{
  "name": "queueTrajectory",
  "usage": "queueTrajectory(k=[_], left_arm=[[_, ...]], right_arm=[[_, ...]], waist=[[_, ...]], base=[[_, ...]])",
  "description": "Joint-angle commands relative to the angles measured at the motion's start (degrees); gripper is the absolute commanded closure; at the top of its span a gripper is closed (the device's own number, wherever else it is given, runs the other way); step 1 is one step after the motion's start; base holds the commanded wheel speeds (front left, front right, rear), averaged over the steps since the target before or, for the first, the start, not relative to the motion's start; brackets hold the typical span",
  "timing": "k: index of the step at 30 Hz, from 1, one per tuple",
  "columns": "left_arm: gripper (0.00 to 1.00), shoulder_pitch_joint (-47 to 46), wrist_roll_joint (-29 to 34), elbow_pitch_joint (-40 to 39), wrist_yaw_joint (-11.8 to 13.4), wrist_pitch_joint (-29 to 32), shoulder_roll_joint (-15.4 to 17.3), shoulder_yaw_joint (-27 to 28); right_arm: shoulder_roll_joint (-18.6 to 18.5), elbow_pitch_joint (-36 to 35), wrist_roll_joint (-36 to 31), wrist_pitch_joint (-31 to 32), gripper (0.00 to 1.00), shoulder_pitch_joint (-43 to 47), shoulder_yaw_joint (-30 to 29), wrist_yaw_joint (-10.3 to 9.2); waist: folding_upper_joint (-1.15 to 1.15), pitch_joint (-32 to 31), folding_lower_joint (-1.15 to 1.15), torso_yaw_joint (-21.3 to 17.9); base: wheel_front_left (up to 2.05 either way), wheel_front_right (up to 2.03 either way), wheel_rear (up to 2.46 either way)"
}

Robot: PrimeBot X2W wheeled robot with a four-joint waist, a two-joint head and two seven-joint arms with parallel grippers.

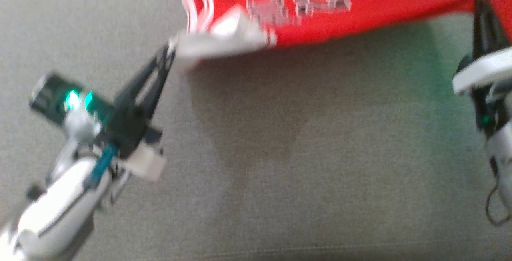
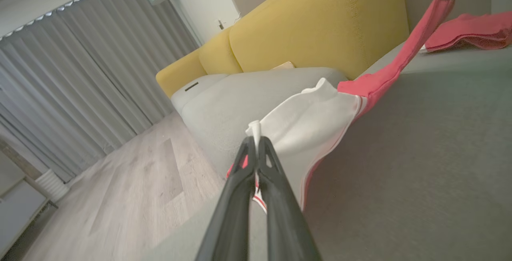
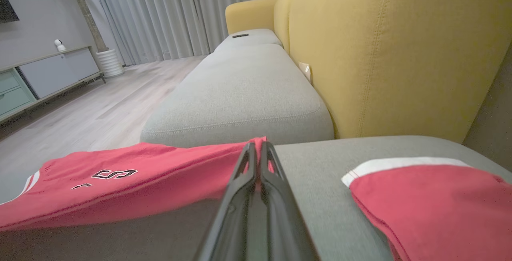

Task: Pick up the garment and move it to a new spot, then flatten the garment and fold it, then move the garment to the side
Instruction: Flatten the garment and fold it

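**Red garment (image 1: 360, 17) stretched taut, both ends clamped**

Left hand (image 1: 171, 49) clenched on white corner, right hand (image 1: 481, 1) clenched on red edge. Held just above grey sofa seat (image 1: 280, 153), lettering up, shadow underneath. More red cloth (image 3: 420, 201) with white band lying on seat beside right hand. Yellow backrest (image 3: 400, 53) behind.

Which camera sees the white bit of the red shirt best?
The left wrist view: the white bit is sharp and close, pinched at its corner by the left tool. The head view shows it blurred at that tool's tips. The right wrist view shows mostly the red shirt, with a thin white edge far left.
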Motion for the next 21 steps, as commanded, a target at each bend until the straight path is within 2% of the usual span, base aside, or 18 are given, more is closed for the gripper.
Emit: queueTrajectory(k=[1, 6, 10, 17, 21], left_arm=[[1.0, -1.5, -0.4, -2.1, 0.8, -0.3, 2.9, 3.8], [1.0, 11.1, -2.1, -5.8, 3.6, -0.3, 3.9, 4.8], [1.0, 19.4, -2.7, -7.9, 4.8, -0.3, 3.8, 5.1], [1.0, 28.8, -2.7, -10.0, 5.9, -0.3, 3.1, 6.2], [1.0, 29.8, -2.2, -10.1, 5.0, -0.3, 1.9, 7.5]], right_arm=[[-0.6, -2.0, 0.4, -0.3, 1.0, 0.4, 0.7, 0.39], [-0.7, -4.2, 2.1, -0.3, 1.0, 9.2, 0.5, 0.39], [-0.7, -6.5, 2.3, -0.3, 1.0, 15.4, -0.7, 0.39], [-0.7, -11.3, 1.1, -0.3, 1.0, 24.7, -3.5, 0.39], [0.1, -13.8, -0.1, 0.4, 1.0, 27.4, -5.8, 0.39]], waist=[[-0.01, -3.5, 0.01, -0.6], [-0.01, -7.0, 0.01, -1.1], [-0.01, -9.0, 0.01, -1.2], [-0.01, -9.9, 0.01, -1.2], [-0.01, -8.6, 0.01, -1.1]], base=[[0.0, 0.0, 0.0], [0.0, 0.0, 0.0], [0.0, 0.0, 0.0], [0.0, 0.0, 0.0], [0.0, 0.0, 0.0]])
